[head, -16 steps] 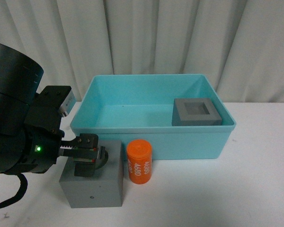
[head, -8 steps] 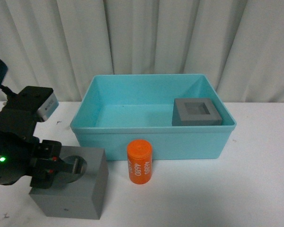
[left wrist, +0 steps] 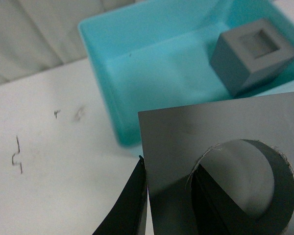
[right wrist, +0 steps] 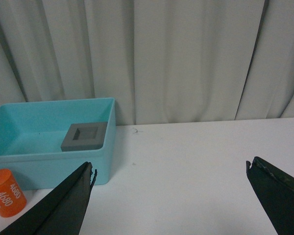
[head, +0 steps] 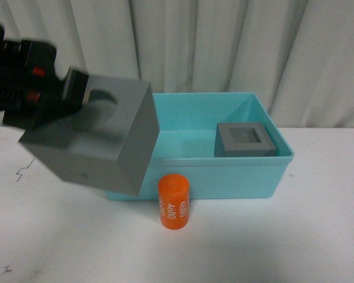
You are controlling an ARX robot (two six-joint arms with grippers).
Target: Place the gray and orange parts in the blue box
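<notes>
Gray cubes counted: two. Round-recess cube (head: 94,147) held tilted above table (head: 283,236), at 9 o'clock edge of blue box (head: 224,177). One cube wall clamped by left gripper (left wrist: 169,205), one finger set inside recess. Square-recess cube (head: 245,140) seated inside box at 3 o'clock. One orange cylinder (head: 173,201) stood upright on table at 6 o'clock of box, near front wall. Right gripper (right wrist: 170,169) spread apart.
</notes>
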